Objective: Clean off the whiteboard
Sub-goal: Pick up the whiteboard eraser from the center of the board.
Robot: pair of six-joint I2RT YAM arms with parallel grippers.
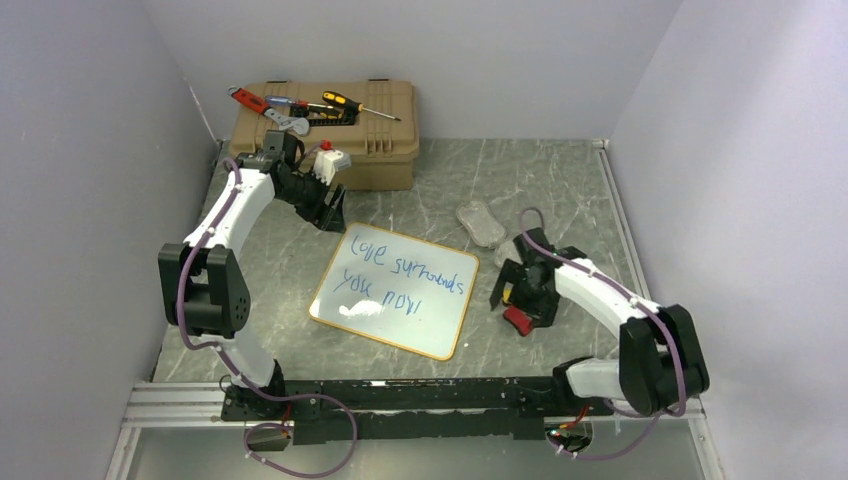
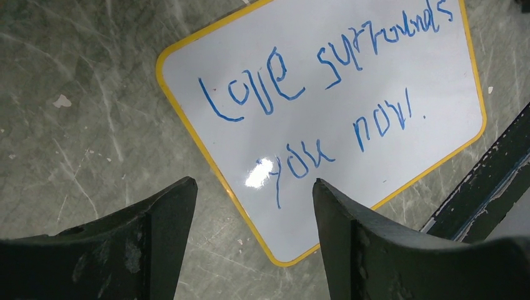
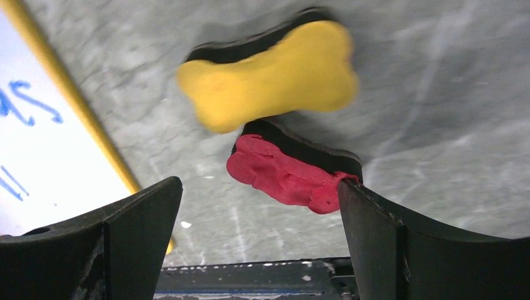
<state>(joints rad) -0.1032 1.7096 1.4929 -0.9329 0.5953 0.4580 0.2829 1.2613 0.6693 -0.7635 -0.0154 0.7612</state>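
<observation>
The flat white whiteboard with a thin orange-yellow frame [image 1: 390, 290] is lying on the grey marbled tabletop [image 1: 560, 190], carrying blue handwriting. The left pincer [image 2: 253, 194] is hovering over its edge, jaws apart and empty. The right pincer [image 3: 259, 185] is hanging wide apart above a yellow bone-shaped foam pad [image 3: 269, 75] touching a red foam pad [image 3: 281, 175], just beside the board

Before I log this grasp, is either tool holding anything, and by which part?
Nothing is held: the left tool is open above the whiteboard, the right tool open over the yellow eraser and red eraser.
</observation>
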